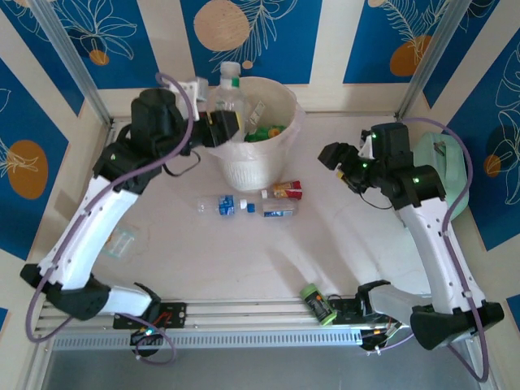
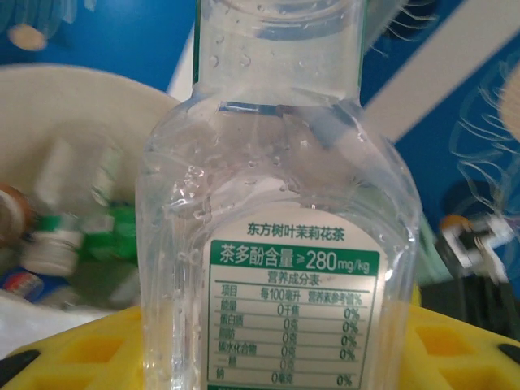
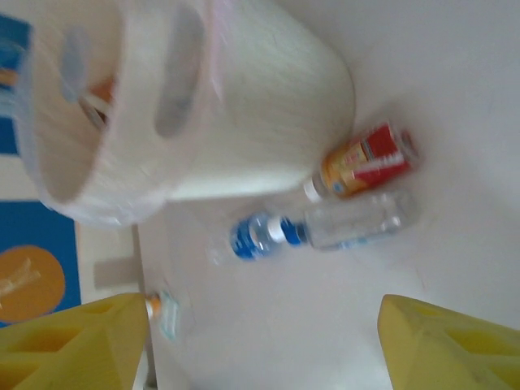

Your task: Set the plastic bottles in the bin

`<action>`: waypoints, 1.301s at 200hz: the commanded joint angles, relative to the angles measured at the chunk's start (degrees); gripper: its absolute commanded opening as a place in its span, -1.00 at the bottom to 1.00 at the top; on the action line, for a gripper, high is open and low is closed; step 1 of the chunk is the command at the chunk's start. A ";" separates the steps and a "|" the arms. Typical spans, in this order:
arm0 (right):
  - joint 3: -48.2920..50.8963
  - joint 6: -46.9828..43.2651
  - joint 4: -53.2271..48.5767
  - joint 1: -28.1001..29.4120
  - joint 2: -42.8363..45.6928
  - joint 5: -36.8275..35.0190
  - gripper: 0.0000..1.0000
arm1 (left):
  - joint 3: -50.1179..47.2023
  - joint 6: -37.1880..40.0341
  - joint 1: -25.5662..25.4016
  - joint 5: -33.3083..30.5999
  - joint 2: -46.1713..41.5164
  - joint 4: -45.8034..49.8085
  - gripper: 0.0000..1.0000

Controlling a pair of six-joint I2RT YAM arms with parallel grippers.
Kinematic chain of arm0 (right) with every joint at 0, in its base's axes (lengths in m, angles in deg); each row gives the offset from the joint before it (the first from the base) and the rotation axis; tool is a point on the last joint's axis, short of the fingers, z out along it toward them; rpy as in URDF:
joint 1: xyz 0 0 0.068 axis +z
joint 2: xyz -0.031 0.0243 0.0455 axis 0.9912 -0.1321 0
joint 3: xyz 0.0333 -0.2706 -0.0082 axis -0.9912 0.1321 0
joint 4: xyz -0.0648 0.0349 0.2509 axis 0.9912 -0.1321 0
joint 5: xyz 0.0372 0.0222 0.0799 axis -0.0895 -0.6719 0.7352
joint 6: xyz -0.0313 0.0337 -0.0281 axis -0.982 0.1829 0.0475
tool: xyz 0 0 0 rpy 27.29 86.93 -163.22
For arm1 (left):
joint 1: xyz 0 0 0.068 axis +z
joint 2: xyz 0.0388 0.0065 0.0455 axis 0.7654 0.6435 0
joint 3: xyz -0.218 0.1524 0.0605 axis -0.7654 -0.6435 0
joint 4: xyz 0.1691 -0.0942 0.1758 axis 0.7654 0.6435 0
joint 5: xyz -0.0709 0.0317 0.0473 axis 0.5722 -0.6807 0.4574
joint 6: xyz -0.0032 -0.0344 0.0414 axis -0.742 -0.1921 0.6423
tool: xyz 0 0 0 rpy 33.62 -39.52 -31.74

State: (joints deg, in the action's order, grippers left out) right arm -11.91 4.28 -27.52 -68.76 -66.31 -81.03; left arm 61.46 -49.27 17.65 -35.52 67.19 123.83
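Note:
My left gripper [image 1: 218, 127] is shut on a clear bottle [image 1: 230, 86] with a white cap and a green-and-white label, held upright at the left rim of the cream bin [image 1: 280, 154]. Up close, the held bottle [image 2: 280, 244] stands between the yellow fingers [image 2: 77, 357]. Several bottles [image 1: 264, 130] lie inside the bin. On the table in front of the bin lie a red-and-yellow-labelled bottle [image 1: 284, 190] and two clear blue-labelled bottles [image 1: 219, 205] [image 1: 278, 212]. My right gripper [image 1: 333, 154] hangs open to the bin's right. Its fingers [image 3: 73, 341] frame the same bottles [image 3: 366, 158] [image 3: 349, 223].
A green bottle [image 1: 318, 305] lies near the front rail between the arm bases. A flattened clear bottle [image 1: 122, 242] rests by the left arm. The mint-green case [image 1: 453, 175] stands behind the right arm. Walls close the back and sides.

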 commanded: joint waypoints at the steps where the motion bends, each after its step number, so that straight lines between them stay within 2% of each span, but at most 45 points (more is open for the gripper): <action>1: 0.95 -4.39 -10.01 1.13 1.86 7.31 0.50 | 7.80 4.11 2.30 -1.50 7.31 7.29 0.03; 22: 2.72 -5.42 -13.95 5.85 3.47 4.83 0.50 | 16.40 6.75 3.15 -2.02 14.46 10.50 0.02; 60: 9.52 -2.30 -10.02 6.02 8.36 6.36 0.50 | 28.28 10.17 4.67 -3.89 25.84 16.34 -0.01; 117: 13.23 -0.26 -4.96 5.87 9.94 7.53 0.50 | 30.03 11.10 6.62 -6.32 30.35 16.61 0.00; 137: 12.22 -0.86 -5.30 5.52 9.53 7.37 0.50 | 30.12 11.26 6.89 -7.07 31.11 17.32 0.14; 153: 11.33 -1.18 -5.43 5.03 9.23 6.94 0.51 | 30.04 10.64 6.90 -7.43 31.35 17.77 0.41; 166: 10.62 -1.36 -5.40 4.87 8.90 6.12 0.50 | 30.03 10.11 6.89 -7.39 31.17 17.64 0.51; 226: 11.23 2.01 -0.81 3.98 6.21 2.91 0.51 | 26.84 7.03 6.02 -6.40 25.80 14.29 0.61; 260: 14.60 6.93 5.11 2.67 4.32 1.51 0.51 | 15.47 5.12 5.62 -3.28 15.63 7.44 0.62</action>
State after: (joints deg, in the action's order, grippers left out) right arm 0.42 6.94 -27.22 -65.24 -60.85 -78.08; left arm 83.12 -42.01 23.73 -41.56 92.13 137.18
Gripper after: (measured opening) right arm 0.754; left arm 0.807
